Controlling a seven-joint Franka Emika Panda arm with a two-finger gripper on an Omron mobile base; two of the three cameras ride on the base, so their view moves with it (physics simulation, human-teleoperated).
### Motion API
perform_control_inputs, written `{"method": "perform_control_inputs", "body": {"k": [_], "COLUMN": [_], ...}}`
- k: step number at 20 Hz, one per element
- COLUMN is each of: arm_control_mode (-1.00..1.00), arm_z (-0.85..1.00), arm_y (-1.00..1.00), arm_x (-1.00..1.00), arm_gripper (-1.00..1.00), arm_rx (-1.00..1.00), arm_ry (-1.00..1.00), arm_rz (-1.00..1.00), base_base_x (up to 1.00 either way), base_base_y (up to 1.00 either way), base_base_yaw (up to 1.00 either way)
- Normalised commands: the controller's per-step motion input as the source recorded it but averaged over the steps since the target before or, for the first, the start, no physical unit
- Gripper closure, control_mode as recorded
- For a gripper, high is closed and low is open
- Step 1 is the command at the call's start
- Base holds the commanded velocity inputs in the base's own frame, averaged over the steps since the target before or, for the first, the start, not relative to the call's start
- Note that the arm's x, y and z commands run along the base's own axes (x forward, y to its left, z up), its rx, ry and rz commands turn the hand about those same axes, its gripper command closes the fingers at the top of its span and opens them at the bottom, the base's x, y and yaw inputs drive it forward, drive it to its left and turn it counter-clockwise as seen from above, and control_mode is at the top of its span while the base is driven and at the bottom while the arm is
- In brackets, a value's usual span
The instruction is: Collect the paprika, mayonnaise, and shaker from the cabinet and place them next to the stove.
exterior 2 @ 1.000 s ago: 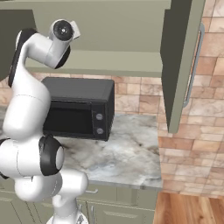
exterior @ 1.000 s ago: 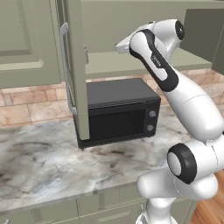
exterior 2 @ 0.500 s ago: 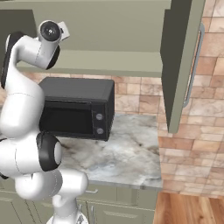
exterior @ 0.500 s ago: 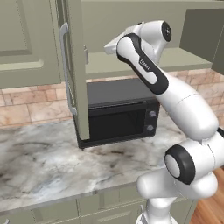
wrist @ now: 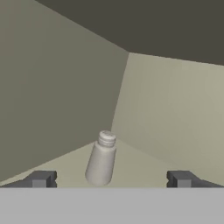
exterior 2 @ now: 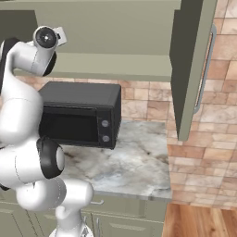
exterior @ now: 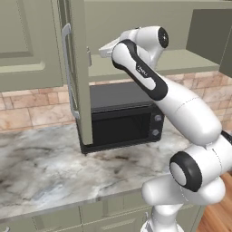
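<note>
The shaker [wrist: 101, 159], a small grey cylinder with a ribbed domed top, stands on the cabinet's shelf near the inner corner in the hand view. It looks tilted there because the hand is rolled. My gripper [wrist: 111, 179] is open, its dark fingertips [wrist: 41, 178] wide apart, with the shaker just ahead between them and untouched. The olive cabinet [exterior: 149, 27] [exterior 2: 115, 28] has its doors swung open, and my hand [exterior: 108, 47] reaches onto the shelf behind the left door [exterior: 77, 68]. The paprika, mayonnaise and stove are out of view.
A black microwave [exterior: 122, 113] [exterior 2: 78, 115] sits on the marble counter [exterior: 41, 167] [exterior 2: 134, 157] right below the cabinet shelf. The right cabinet door [exterior 2: 190, 69] with its silver bar handle juts out over the counter. Brick wall runs behind.
The arm has swung left along the shelf, bringing the hand close to the open left door. The gripper has stayed open.
</note>
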Motion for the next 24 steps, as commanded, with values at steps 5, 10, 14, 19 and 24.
{"method": "perform_control_inputs", "body": {"k": [5,10,14,19,24], "arm_control_mode": [-1.00,-1.00,-1.00,-1.00,-1.00], "arm_z": [-0.14,0.00,0.00,0.00,0.00], "arm_y": [0.11,0.00,0.00,0.04,0.07], "arm_x": [0.00,0.02,0.12,0.14,0.12], "arm_gripper": [-1.00,-1.00,-1.00,-1.00,-1.00], "arm_rx": [0.06,0.00,0.02,0.03,0.03], "arm_ry": [0.00,0.00,0.00,0.04,0.06], "arm_rz": [0.00,0.00,0.00,0.00,0.00], "base_base_x": [0.00,0.00,0.00,0.00,0.00], "base_base_y": [0.00,0.00,0.00,0.00,0.00], "base_base_yaw": [0.00,0.00,0.00,0.00,0.00]}}
